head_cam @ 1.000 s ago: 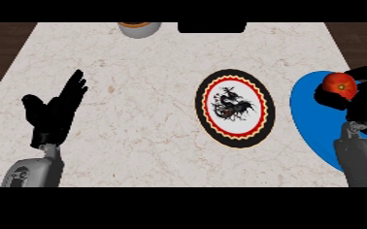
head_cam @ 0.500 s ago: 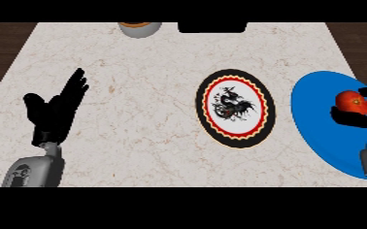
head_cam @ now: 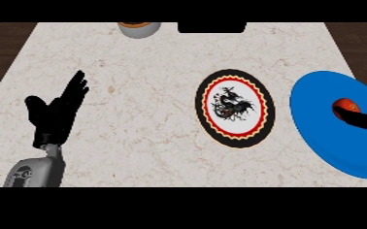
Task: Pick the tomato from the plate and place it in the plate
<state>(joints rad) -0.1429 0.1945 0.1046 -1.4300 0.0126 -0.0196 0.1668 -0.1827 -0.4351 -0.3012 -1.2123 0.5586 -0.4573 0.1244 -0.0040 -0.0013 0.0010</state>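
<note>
Setting down the tomato (head_cam: 347,106), now on the blue plate (head_cam: 319,121)
Right robot hand (head_cam: 354,119) touches it, grip unclear; left robot hand (head_cam: 58,110) rests wide; patterned plate (head_cam: 235,108) sits empty.

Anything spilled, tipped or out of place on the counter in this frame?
Nothing stands out. The tomato sits on the blue plate at the right edge, the patterned plate lies flat mid-counter, and the left hand rests open at the left.
</note>
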